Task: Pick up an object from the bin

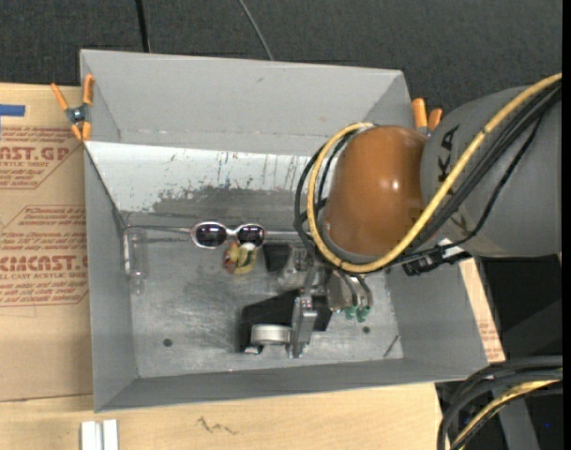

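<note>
My gripper point(302, 328) hangs below the orange wrist cover, low in the front right part of the bin. It is right at the right end of a black flat object with a silver-white piece on it point(266, 326), which lies on the bin floor near the front wall; whether it touches that object is unclear. A small yellow and red thing point(240, 257) lies a little behind and to the left. Just behind that is a pair of sunglasses with mirrored lenses point(227, 235).
A clear plastic piece point(133, 262) lies along the left wall, reaching toward the sunglasses. A small green bit point(361, 313) shows to the right of the gripper. The arm and its cables cover the bin's right side.
</note>
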Robot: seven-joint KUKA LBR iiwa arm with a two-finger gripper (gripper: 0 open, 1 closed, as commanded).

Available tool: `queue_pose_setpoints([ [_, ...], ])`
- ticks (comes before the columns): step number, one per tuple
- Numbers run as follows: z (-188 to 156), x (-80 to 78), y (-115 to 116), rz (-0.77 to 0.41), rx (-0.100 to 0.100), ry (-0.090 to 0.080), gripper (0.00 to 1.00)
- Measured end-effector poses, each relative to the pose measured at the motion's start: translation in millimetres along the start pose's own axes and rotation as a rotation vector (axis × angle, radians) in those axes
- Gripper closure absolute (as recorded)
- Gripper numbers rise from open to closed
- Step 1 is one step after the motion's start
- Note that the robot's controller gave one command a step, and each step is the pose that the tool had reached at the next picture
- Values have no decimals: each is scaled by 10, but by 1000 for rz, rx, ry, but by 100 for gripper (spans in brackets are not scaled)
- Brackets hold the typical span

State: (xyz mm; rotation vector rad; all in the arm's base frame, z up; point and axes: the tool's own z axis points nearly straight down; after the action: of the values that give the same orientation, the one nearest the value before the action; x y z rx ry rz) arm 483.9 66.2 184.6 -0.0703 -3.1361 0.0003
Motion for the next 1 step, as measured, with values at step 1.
queue_pose_setpoints([
  [1, -537, -183, 160, -37, 2, 4, 100],
])
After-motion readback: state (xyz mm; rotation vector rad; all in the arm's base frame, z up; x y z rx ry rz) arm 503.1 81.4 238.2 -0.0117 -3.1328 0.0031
